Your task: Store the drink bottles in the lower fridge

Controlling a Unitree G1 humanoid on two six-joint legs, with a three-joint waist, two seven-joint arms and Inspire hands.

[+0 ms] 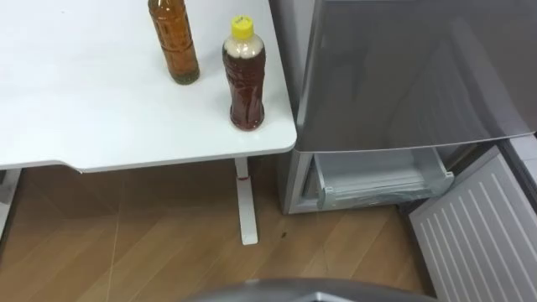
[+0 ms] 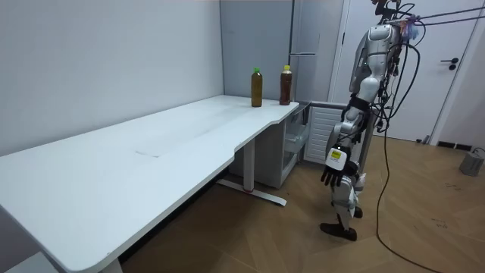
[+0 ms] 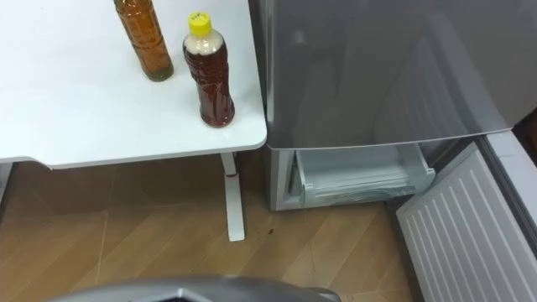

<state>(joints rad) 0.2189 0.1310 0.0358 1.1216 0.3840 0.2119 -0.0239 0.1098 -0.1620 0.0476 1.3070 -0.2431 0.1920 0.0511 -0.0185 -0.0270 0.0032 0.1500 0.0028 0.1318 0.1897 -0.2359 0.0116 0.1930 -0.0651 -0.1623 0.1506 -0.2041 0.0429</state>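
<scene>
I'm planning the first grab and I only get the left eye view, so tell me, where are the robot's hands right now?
Observer: Its left hand hangs down beside its leg, fingers relaxed, holding nothing.
Operator: Okay. The rear bottle is cut off at the top for me. Does it have a cap?
Observer: Yes, a green cap sits on it.
Operator: And how far does the table go beyond my picture?
Observer: It runs long toward the room view's left, well past the corner you see.
</scene>
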